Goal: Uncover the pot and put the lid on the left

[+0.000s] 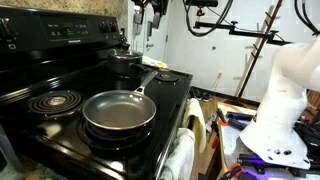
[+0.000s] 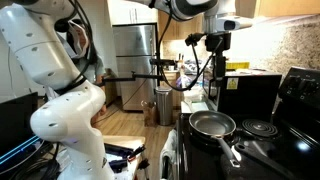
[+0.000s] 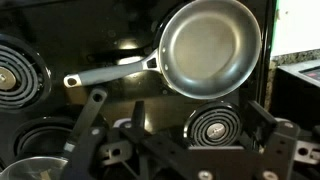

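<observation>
The small dark pot [image 1: 125,68] stands on the stove's back burner with the shiny domed lid [image 1: 125,56] on it. In the wrist view a grey round edge at the bottom left [image 3: 38,168] may be that lid. My gripper [image 3: 178,125] is open and empty, its fingers spread on either side of a burner coil [image 3: 215,125] far below. In both exterior views the gripper [image 1: 148,12] [image 2: 218,42] hangs high above the stove, well apart from the pot. The pot's handle shows in the exterior view taken from the stove's side.
A wide grey frying pan [image 1: 119,111] [image 2: 212,124] [image 3: 210,48] with a long handle sits on the front burner. A bare coil [image 1: 55,100] lies beside it. The stove's back panel [image 1: 60,40] rises behind. The robot's white base [image 2: 70,120] stands by the stove.
</observation>
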### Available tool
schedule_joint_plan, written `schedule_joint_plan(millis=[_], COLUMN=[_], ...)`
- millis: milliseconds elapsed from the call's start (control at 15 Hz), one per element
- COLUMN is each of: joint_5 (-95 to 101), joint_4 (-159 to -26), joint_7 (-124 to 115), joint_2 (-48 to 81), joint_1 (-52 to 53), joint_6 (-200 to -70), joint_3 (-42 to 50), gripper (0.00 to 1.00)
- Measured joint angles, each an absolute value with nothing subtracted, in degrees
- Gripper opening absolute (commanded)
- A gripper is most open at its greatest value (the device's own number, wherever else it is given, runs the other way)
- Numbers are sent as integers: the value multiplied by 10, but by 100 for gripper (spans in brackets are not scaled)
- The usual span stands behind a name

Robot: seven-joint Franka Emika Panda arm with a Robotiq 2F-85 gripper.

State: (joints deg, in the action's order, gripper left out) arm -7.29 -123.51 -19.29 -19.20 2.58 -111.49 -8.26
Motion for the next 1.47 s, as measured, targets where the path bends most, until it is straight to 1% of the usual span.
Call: schedule_joint_plan(millis=[533, 933, 1200, 1467], joint_5=[-68, 15, 23, 22], joint_4=[-1235, -1232, -1206, -1163], joint_7=[-193, -192, -156, -87], joint_2=[-192, -180, -136, -64], joint_1=[26, 1, -6, -7], joint_6=[-1115, -1115, -1124, -1188], joint_3=[-82, -59, -26, 6], gripper=[100, 100, 100, 100])
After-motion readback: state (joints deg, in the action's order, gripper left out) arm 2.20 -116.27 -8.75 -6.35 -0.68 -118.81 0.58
